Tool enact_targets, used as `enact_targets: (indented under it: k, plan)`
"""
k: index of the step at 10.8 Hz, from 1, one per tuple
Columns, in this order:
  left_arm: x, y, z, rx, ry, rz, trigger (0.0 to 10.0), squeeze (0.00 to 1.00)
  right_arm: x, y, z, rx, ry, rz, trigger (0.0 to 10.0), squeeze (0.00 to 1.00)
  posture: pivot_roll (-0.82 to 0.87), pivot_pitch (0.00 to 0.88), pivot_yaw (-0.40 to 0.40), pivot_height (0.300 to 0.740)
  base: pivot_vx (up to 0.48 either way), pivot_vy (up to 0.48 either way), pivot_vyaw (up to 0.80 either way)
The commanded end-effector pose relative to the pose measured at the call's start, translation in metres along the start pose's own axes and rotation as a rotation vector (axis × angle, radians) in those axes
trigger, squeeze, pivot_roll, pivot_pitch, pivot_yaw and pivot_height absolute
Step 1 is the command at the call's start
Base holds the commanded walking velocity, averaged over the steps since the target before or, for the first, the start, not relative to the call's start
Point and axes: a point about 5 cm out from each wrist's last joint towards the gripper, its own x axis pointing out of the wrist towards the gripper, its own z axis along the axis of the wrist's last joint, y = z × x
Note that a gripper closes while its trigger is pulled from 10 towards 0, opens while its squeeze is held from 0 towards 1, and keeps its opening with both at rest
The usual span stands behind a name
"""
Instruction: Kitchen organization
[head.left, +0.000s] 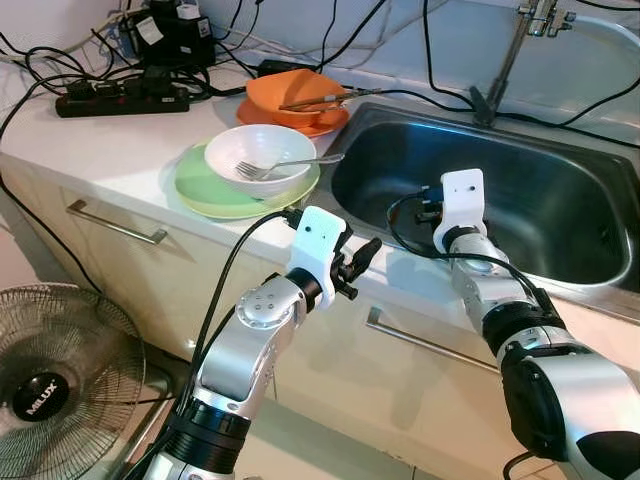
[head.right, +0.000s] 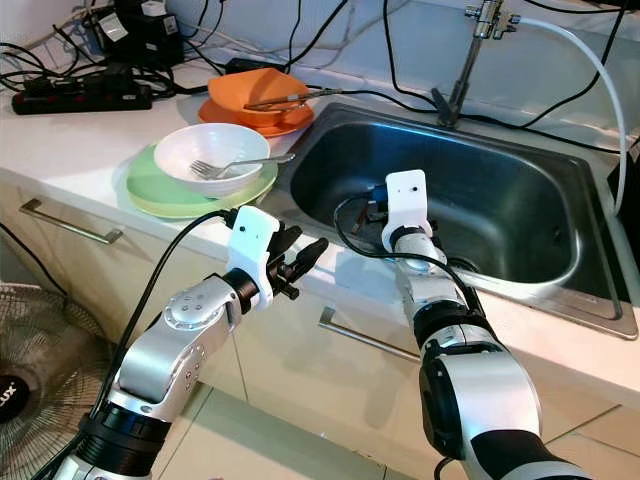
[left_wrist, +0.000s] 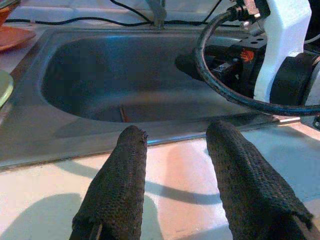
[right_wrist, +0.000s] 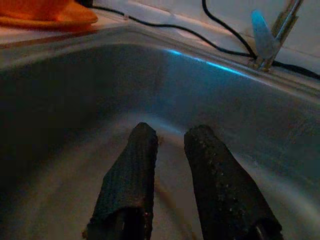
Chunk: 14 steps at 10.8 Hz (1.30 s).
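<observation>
From the head, a white bowl holding a fork rests on a green plate beside the steel sink. The left wrist view shows the left gripper over the counter edge, fingers apart and empty. The right wrist view shows the right gripper inside the basin, fingers slightly apart, empty.

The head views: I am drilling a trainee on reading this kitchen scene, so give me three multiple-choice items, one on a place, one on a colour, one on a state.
1. Where does the fork lie?
A. in the white bowl
B. in the sink
C. on the floor

2. What colour is the plate under the white bowl?
A. blue
B. green
C. black

3. How are the fingers of the left claw?
A. shut on a fork
B. shut on a plate
C. open, holding nothing

Answers: A, its tines rest inside the bowl; B, a pale green rim shows around the bowl; C, the left wrist view shows bare counter between the fingers.
</observation>
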Motion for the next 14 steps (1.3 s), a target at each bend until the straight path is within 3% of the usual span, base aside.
enact_targets:
  k: [1,3,5,7,9,12,14]
  plan:
    - [0.001,-0.002,0.005,0.025,-0.024,-0.009,10.0,0.0,0.004,-0.002,0.016,0.014,-0.069,-0.011,10.0,0.0,0.12,0.048,-0.042,0.74,0.0,0.0,0.0]
    - [0.002,0.003,0.015,0.091,-0.108,0.054,10.0,0.0,0.003,-0.002,0.045,0.067,-0.25,0.003,10.0,0.0,0.1,0.053,-0.041,0.74,0.0,0.0,0.0]
    - [0.003,0.005,0.024,0.168,-0.173,0.089,10.0,0.0,-0.008,-0.002,0.052,0.082,-0.354,0.006,10.0,0.0,0.08,0.053,-0.035,0.74,0.0,0.0,0.0]
    - [0.004,0.007,0.031,0.208,-0.222,0.124,10.0,0.0,-0.019,-0.001,0.04,0.082,-0.349,-0.007,10.0,0.0,0.07,0.049,-0.029,0.74,0.0,0.0,0.0]
    - [0.002,0.018,0.035,0.282,-0.266,0.19,10.0,0.0,-0.041,-0.002,0.03,0.103,-0.35,-0.016,10.0,0.0,0.05,0.042,-0.026,0.74,0.0,0.0,0.0]
    - [-0.002,0.022,0.031,0.294,-0.263,0.213,10.0,0.0,-0.052,-0.003,0.019,0.086,-0.331,-0.002,10.0,0.0,0.04,0.035,-0.017,0.74,0.0,0.0,0.0]
    - [-0.005,0.026,0.025,0.357,-0.25,0.224,10.0,0.0,-0.06,0.002,0.013,0.08,-0.306,0.029,10.0,0.0,0.04,0.028,-0.014,0.74,0.0,0.0,0.0]
